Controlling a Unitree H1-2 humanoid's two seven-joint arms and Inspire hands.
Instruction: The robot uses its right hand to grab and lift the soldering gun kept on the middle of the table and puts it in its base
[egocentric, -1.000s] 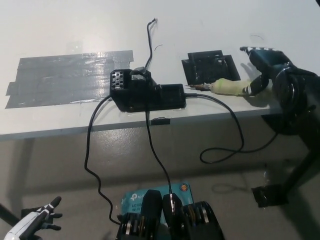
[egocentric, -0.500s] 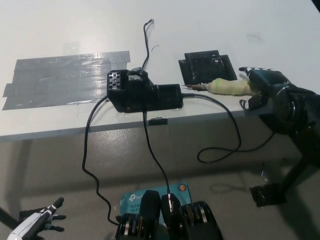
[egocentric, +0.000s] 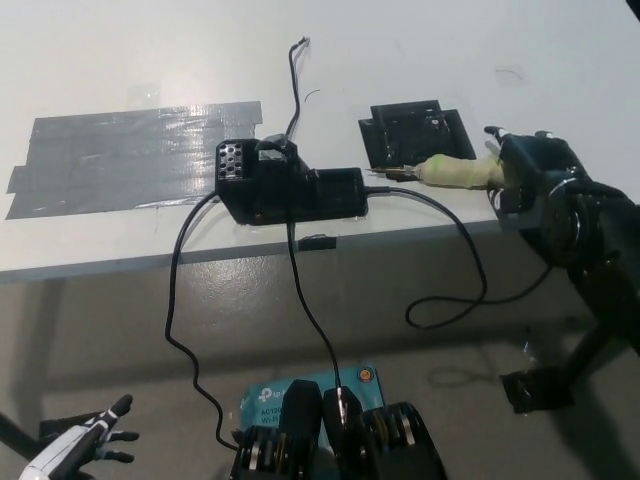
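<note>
Grasp stage: right hand (egocentric: 530, 175) open at rear of iron (egocentric: 455, 173) handle, near front edge of table (egocentric: 420, 60), just right of base (egocentric: 290, 185). Lift only once hold is firm; keep cable (egocentric: 470, 260) slack, clear of table edge; steer tip toward base. Iron lies flat, long axis left-right, tip pointing left at base, nearly touching it. Left hand (egocentric: 85, 445) rests low at lower left, fingers spread, empty.
</note>
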